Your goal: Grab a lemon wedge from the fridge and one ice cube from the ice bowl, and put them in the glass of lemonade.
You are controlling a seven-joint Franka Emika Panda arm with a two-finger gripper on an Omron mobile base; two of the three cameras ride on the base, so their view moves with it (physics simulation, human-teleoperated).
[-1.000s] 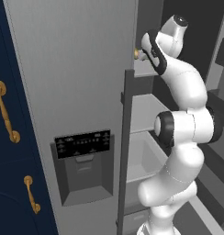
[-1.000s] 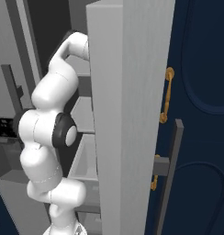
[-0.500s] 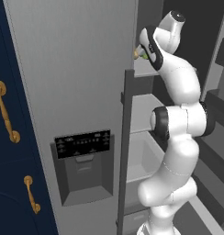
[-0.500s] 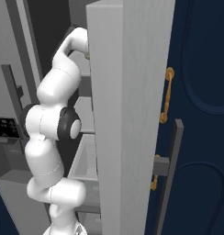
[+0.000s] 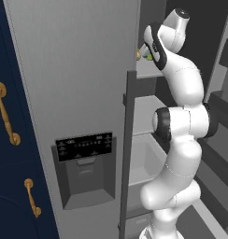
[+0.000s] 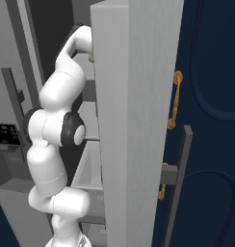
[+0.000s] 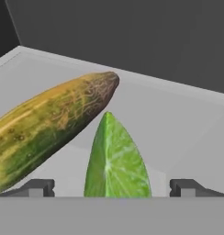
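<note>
Straddling lemon wedge on fridge shelf: end effector spread wide.

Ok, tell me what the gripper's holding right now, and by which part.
Nothing yet. The gripper is open, its fingers standing either side of the lemon wedge on the fridge shelf, not touching it.

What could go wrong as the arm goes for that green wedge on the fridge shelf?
1. The long yellow-green speckled cucumber-like vegetable lies right beside the bright green lemon wedge; the left finger of the open end effector could nudge it or pinch it too.
2. The wedge stands on a narrow edge, so closing off-centre may tip it or squeeze it out.
3. The arm reaches past the grey fridge door, so its elbow might brush that edge.
</note>
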